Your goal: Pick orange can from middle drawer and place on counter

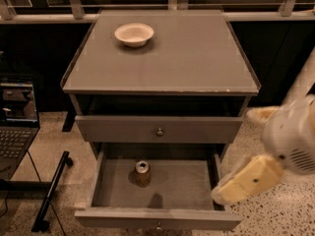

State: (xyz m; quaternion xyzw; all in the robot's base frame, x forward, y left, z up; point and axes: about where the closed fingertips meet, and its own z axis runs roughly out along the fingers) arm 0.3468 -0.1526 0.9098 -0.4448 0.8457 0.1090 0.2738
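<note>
One camera, fairly near, looks steeply down at the cabinet's front — counter [197,58] to middle drawer [157,218] in frame. The gripper [248,178] sits lower right, beside that drawer.

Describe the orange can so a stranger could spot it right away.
Find the grey cabinet's open middle drawer, the gripper by its right side. The orange can stands upright inside, alone, silver-topped, unlike the white bowl on the counter.

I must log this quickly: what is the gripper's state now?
Gripper: open, holding nothing, at the right front corner of the middle drawer; the orange can stands inside it.
</note>
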